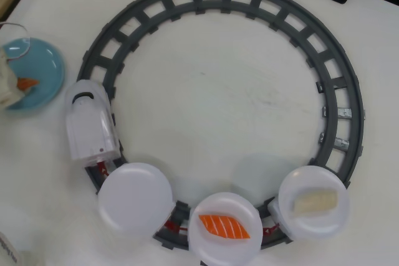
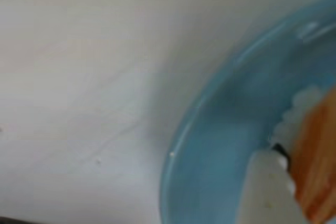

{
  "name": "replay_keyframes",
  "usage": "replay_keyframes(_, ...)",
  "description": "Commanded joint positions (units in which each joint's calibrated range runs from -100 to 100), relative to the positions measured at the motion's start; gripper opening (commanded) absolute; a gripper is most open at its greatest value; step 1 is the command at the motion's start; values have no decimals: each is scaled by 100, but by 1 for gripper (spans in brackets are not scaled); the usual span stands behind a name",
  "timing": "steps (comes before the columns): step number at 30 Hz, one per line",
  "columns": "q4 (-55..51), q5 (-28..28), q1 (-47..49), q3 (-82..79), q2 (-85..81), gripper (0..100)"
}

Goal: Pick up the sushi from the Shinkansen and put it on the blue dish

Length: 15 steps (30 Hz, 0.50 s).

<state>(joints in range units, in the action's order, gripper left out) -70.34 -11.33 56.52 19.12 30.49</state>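
Overhead view, left to right: at the nine o'clock edge the round glossy light-blue plate point(image 1: 43, 70) lies on the white table point(image 1: 218, 91), and over its left part sits the pale gripper point(image 1: 14, 86) with a small orange-topped salmon nigiri point(image 1: 26, 83) at its tip, above the plate's inner area. Whether the nigiri rests on the plate or hangs just above it cannot be told. Just right of the plate, the white plastic toy bullet train point(image 1: 91, 126) with a black window sits on the dark grey ring track point(image 1: 249, 1) at about nine o'clock of the ring. Behind it follow three round white plates: an empty one point(image 1: 136, 199) at seven o'clock, one at six o'clock carrying a brighter orange piece with white diagonal stripes point(image 1: 224, 227), and one at five o'clock carrying a plain whitish-beige piece point(image 1: 315, 201). In the wrist view the table fills the left, the blue plate point(image 2: 220, 145) curves in from the right, and at four o'clock a pale finger point(image 2: 268, 187) lies against the nigiri point(image 2: 315, 166), orange top over white rice. The fingers appear closed narrowly on it, though only one finger shows clearly.
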Motion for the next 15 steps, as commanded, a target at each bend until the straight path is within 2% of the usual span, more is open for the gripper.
replay_keyframes(1,40,-18,35,351,-75,18)
replay_keyframes(8,-36,-12,35,396,-167,18)
replay_keyframes(15,-954,-18,35,1343,-150,18)
